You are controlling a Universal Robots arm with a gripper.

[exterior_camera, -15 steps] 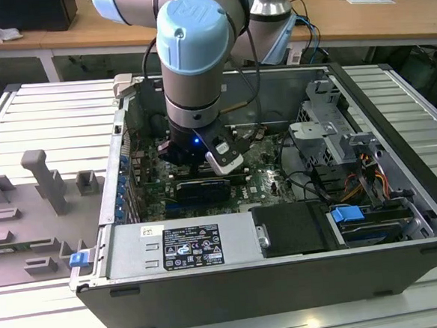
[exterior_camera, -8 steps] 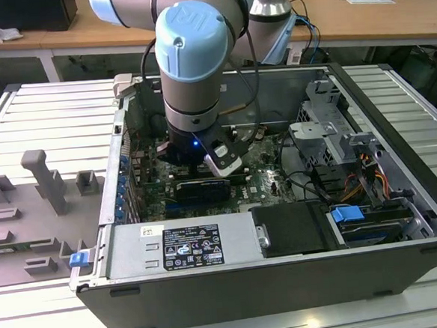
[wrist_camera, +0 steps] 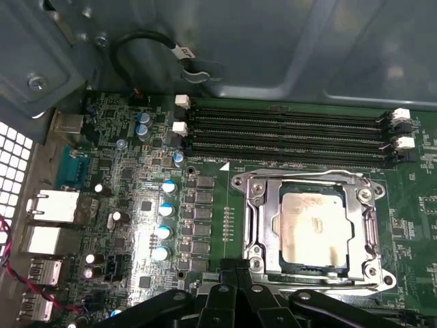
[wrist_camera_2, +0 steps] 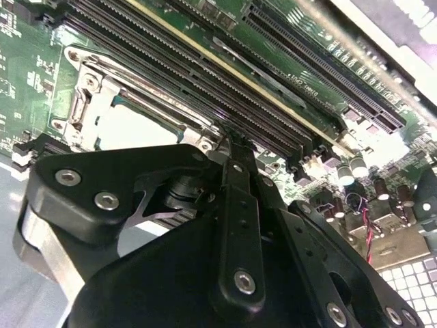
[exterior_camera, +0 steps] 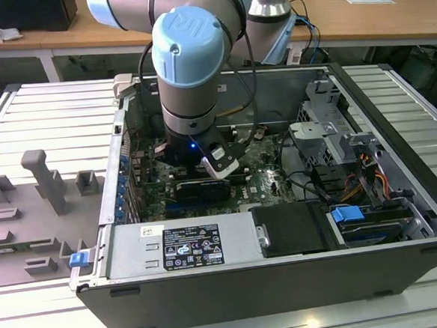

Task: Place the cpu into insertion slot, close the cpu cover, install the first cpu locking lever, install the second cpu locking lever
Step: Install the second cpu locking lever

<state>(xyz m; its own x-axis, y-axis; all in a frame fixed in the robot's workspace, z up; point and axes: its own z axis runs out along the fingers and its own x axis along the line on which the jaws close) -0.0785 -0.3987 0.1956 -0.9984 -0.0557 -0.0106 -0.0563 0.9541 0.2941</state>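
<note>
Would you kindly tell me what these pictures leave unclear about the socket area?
- Pincer fingertips: cut off by the frame's edge in the first wrist view, so open or shut is unclear.
- Insertion slot: partly hidden behind the pincer's body in the second wrist view.
- CPU and cpu cover: hidden by the arm in the exterior view.
</note>
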